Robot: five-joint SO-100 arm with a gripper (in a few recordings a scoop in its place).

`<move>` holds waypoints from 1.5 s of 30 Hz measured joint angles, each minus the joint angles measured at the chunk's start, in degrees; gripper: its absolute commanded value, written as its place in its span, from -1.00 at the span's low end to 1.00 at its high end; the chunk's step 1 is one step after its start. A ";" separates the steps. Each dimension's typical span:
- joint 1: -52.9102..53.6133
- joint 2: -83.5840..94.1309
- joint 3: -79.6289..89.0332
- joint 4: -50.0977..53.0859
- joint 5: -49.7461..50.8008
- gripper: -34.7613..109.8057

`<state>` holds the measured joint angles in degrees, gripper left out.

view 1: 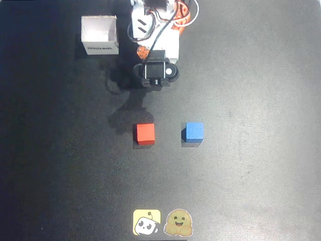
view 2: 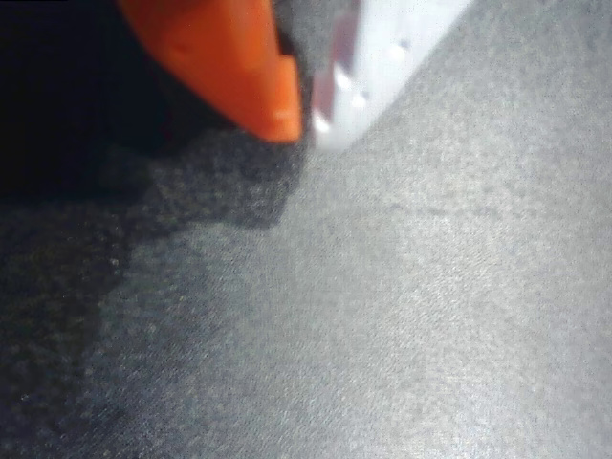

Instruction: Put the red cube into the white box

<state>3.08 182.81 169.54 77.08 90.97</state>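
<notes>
The red cube [view 1: 145, 133] lies on the dark mat near the middle of the overhead view, untouched. The white box [view 1: 100, 34] stands open-topped at the upper left, its printed side facing down the picture. The arm [view 1: 155, 35] is folded at the top centre, well above the cube and right of the box, with its black wrist camera [view 1: 156, 70] pointing at the mat. In the wrist view my gripper [view 2: 307, 126] is shut on nothing, the orange finger [view 2: 239, 67] and white finger [view 2: 382, 53] meeting at their tips over bare mat.
A blue cube [view 1: 193, 132] sits to the right of the red one, nearly two cube widths away. Two stickers, one yellow [view 1: 147, 222] and one a smiling face [view 1: 178, 223], lie flat at the mat's bottom edge. The arm's shadow falls between the arm and the red cube.
</notes>
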 measured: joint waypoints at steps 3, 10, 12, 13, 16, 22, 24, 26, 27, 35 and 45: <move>0.00 0.00 0.00 0.00 0.00 -0.52; 0.00 0.00 0.00 0.00 0.00 -0.52; 0.00 0.00 0.00 0.00 0.00 -0.52; 0.00 0.00 0.00 0.00 0.00 -0.52; 0.00 0.09 0.00 0.00 0.00 -0.52; 0.00 0.09 0.00 0.00 -0.26 -0.52; 0.00 0.09 0.00 0.00 -0.70 -0.52; 0.00 0.09 -0.35 0.18 -1.49 -0.52; 0.00 0.09 -0.88 0.53 -1.85 -0.52; 0.18 -16.26 -15.91 1.32 -4.22 -0.52; 0.26 -46.49 -38.32 -4.66 -4.39 -0.52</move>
<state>3.34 136.32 131.22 72.42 86.57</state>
